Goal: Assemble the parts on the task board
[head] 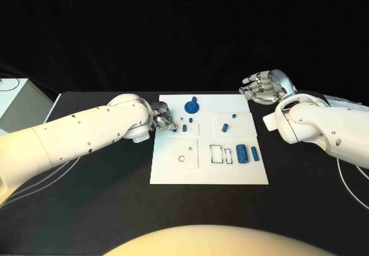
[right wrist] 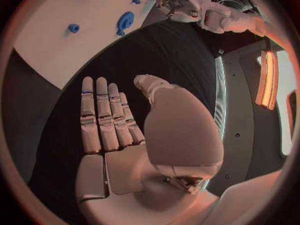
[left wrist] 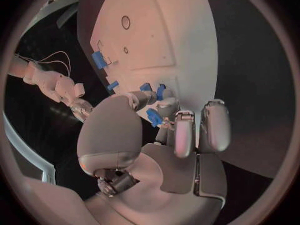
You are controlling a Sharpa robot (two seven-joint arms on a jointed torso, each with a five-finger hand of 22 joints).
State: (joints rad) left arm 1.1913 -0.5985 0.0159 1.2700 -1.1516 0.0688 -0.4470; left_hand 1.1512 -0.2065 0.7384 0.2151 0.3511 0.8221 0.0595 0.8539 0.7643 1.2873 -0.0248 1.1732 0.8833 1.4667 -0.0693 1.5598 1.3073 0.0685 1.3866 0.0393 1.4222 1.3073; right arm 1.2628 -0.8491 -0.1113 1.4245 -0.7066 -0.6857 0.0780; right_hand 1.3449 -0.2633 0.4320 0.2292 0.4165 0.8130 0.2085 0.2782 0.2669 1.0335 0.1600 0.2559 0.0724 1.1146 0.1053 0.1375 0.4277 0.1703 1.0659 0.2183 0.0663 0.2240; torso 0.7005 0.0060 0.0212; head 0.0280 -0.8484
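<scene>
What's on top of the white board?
Small blue parts lie on the task board. The left robot hand covers its left edge, pinching one blue piece there.

The right hand (right wrist: 119, 135) lay flat and open above the black table (right wrist: 156, 50), its fingers (right wrist: 100, 115) straight and side by side, the thumb set apart, nothing in it. Beyond the fingertips ran the white task board (right wrist: 56, 45), carrying a round blue part (right wrist: 125, 21), a small blue part (right wrist: 74, 28) and others near the rim. The left hand (right wrist: 178, 5) reached over the board's left edge.
</scene>
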